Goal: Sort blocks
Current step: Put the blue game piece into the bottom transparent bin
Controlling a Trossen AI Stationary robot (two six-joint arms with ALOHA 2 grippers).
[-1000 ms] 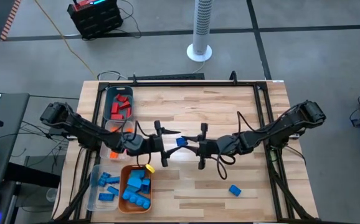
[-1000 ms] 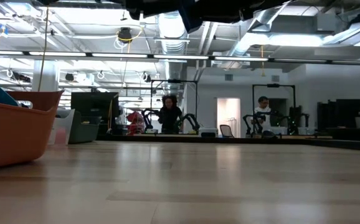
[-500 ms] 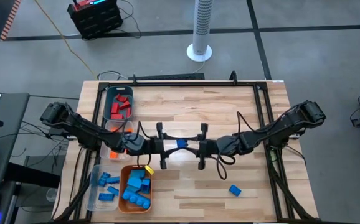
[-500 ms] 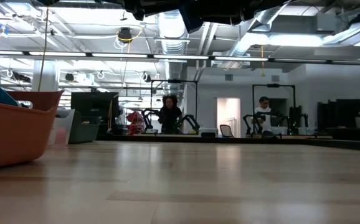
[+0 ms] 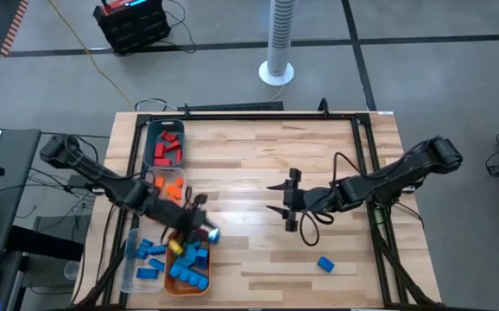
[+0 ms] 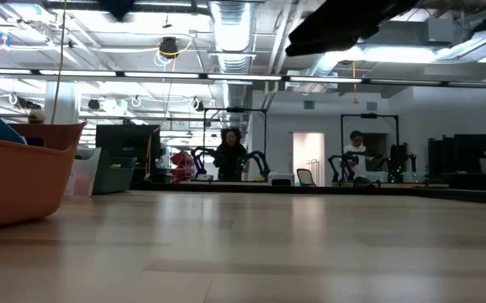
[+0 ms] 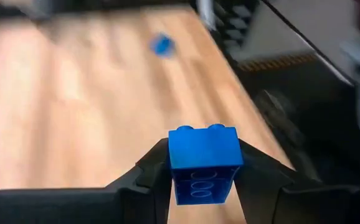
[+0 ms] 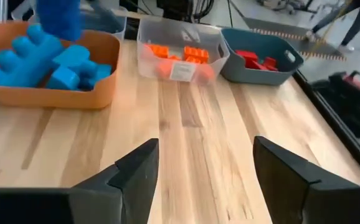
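We log a darker blue block (image 7: 203,163) pinched in our left gripper (image 7: 205,180) at the orange tray's right edge, still being carried left; right gripper (image 8: 206,171) open, empty, mid-table.

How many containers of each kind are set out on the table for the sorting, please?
Teal bin: 1
Clear bins: 2
Orange tray: 1
Total: 4
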